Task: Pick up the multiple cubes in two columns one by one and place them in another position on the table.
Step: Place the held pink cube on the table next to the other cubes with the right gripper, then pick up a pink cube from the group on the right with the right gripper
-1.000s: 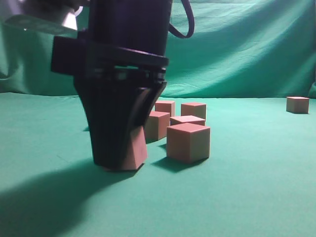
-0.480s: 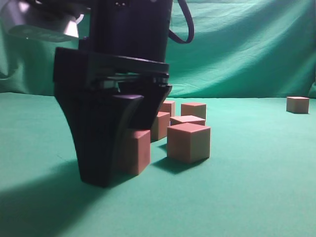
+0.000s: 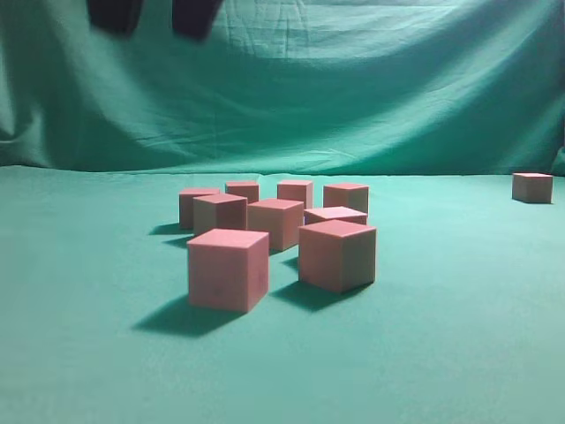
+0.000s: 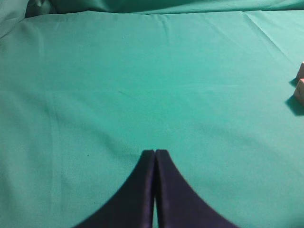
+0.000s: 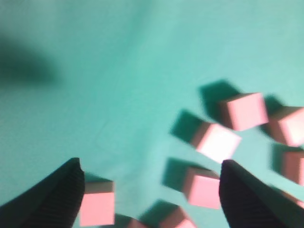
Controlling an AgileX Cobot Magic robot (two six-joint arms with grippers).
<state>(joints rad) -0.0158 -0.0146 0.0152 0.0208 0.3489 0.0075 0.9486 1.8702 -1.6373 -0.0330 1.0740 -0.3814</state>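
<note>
Nine small reddish-pink cubes [image 3: 265, 231] sit clustered near the middle of the green-clothed table [image 3: 459, 353], with a tenth cube [image 3: 532, 187] well apart at the far right. The nearest cube [image 3: 228, 269] stands alone at the front left of the group, flat on the cloth and turned slightly, one corner edge toward the viewer. The right gripper [image 5: 151, 183] hangs high above the cluster, jaws wide apart and empty. The left gripper [image 4: 155, 154] hovers over bare cloth to the left, its jaws pressed together on nothing. The cubes look like matte foam: probably light, slightly yielding and not slippery, so a gentle squeeze on two opposite side faces should hold one. Being cubes, they have no long axis; only the turn of the faces matters when lining up the jaws.
</note>
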